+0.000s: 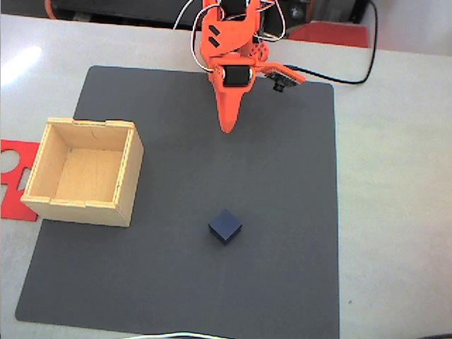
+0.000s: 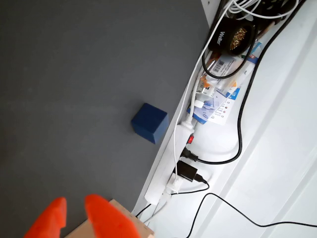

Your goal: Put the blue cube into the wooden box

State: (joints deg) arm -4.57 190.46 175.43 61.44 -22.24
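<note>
While the blue cube [image 1: 225, 227] sits corner-on, no long axis | end effector [image 1: 227, 128] nearly closed, empty | wooden box [image 1: 85, 171] left.

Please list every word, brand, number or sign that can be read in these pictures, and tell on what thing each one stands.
"Weller": white print on the black round object at the top of the wrist view.
Gold print beside it: too blurred to read.
Print on the packets beside the cables: too small to read.
Blue cube, wooden box: no text.
</note>
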